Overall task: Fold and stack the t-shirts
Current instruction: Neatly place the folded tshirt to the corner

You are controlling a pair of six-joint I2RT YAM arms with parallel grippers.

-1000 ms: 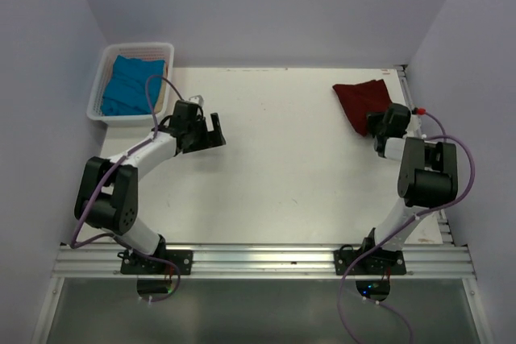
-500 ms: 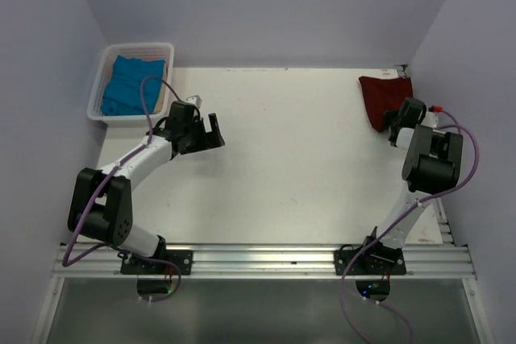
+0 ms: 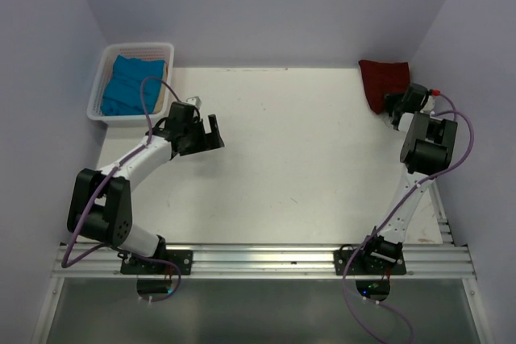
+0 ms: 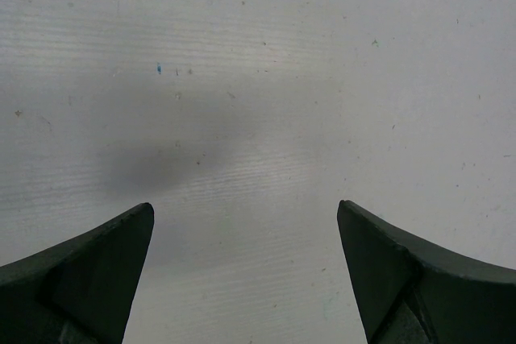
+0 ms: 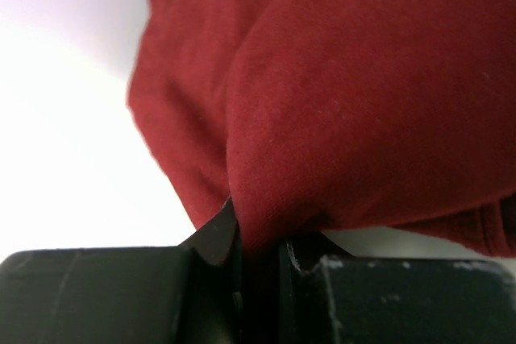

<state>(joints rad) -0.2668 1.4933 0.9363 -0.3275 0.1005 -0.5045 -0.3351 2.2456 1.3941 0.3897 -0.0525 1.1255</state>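
**Top external view.** My left tool (image 3: 216, 133) hangs over the white tabletop (image 3: 298, 159), left of centre. Its jaws are spread wide and it has hold of nothing. Beyond it, at the far left corner, stands a white slatted basket (image 3: 98, 109). The teal-blue t-shirt (image 3: 127, 86) lies bunched inside it. My right tool (image 3: 393, 105) is at the far right corner, its jaws drawn close together on the near edge of the dark maroon t-shirt (image 3: 380, 80). That shirt sits folded in a compact packet close to the right wall. The two shirts are well apart, at opposite far corners.

**Left wrist view.** Both dark fingers (image 4: 81, 279) show at the lower corners with a wide gap between them. Only tabletop shows in the gap, lightly speckled and crossed by a soft grey shadow.

**Right wrist view.** Maroon cloth fills most of the frame. One fold of it runs down into the narrow slot between my two black fingertips (image 5: 205, 239), which stand nearly together and pinch it. Bright tabletop shows to the left of the cloth. At the lower right edge the fabric has a ribbed band. I cannot tell whether it is a hem or a collar.
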